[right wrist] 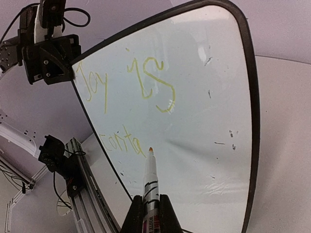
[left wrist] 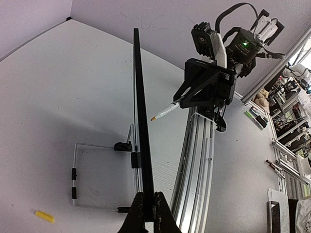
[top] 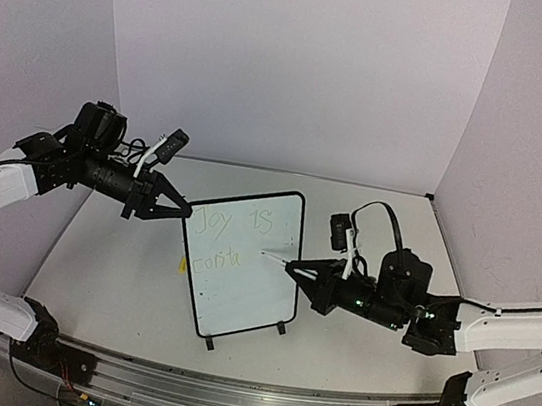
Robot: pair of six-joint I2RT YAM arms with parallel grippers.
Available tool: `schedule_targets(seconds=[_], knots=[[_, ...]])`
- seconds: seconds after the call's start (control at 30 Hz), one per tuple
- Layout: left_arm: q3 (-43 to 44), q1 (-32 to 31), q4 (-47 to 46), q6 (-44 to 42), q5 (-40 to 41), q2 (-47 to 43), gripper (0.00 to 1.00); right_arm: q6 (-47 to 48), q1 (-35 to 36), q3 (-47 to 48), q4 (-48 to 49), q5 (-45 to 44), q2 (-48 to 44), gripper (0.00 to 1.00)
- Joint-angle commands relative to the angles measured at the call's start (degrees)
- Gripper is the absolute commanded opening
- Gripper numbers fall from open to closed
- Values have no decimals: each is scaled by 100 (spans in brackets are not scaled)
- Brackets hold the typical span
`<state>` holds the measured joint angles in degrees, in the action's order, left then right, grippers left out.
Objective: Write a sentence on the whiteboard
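The whiteboard (top: 245, 280) stands upright in the middle of the table. The sentence (top: 233, 223) in faint yellow reads "Joy is" with "conta" below it, and it also shows in the right wrist view (right wrist: 146, 82). My left gripper (top: 181, 209) is shut on the board's black frame (left wrist: 141, 97) at its upper left edge. My right gripper (top: 294, 269) is shut on the yellow-and-white marker pen (right wrist: 150, 179). The pen tip (right wrist: 151, 149) points at the board face just right of "conta". In the left wrist view the tip (left wrist: 153, 118) stands a small gap off the board.
A small yellow cap (top: 182, 264) lies on the table behind the board's left edge, also in the left wrist view (left wrist: 44, 216). A wire stand (left wrist: 75, 170) props the board from behind. An aluminium rail (top: 224, 393) runs along the near table edge. Walls enclose three sides.
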<state>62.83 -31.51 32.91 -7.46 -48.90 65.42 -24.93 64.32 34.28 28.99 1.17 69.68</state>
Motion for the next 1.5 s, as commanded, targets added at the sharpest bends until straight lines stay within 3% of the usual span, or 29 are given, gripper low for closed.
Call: schedule_targets(seconds=[0.0,0.7,1.47], knots=[[-51,-31,90,-6,-58,-53,0,28,-407,-149,231,1156,-292,0],[-48,-33,111,-19,-26,-16,0,-23,-711,78,1067,1883,593,0],[-47,-31,106,-22,-50,-25,0,-216,-851,279,1553,1589,1159,0]])
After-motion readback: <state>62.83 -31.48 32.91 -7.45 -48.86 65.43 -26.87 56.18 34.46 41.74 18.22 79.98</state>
